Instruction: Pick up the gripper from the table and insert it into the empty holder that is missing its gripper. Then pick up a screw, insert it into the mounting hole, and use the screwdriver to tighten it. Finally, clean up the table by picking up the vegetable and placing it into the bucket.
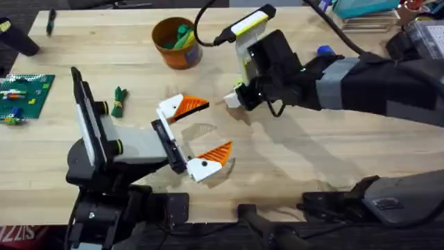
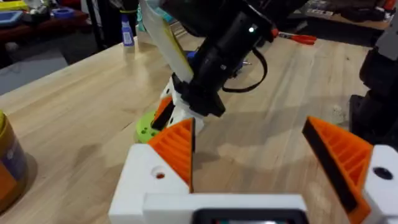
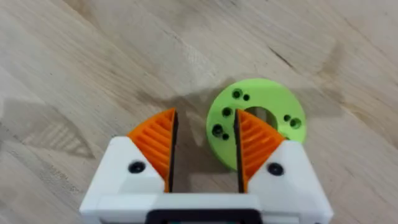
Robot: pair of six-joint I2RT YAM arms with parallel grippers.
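Left gripper (image 1: 198,133): I see its 2 orange ribbed pads spread wide, holding nothing, well above the bare wooden table (image 1: 333,160).
Right gripper (image 3: 204,146): fingers a narrow gap apart, nothing clamped; 1 pad overlaps the bright green ring-shaped disc (image 3: 260,124) lying flat.
Small dark green toy vegetable (image 1: 118,101): on the table, left of my left gripper.
Round orange-brown bucket (image 1: 177,42): far side, upright, green and yellow pieces inside.
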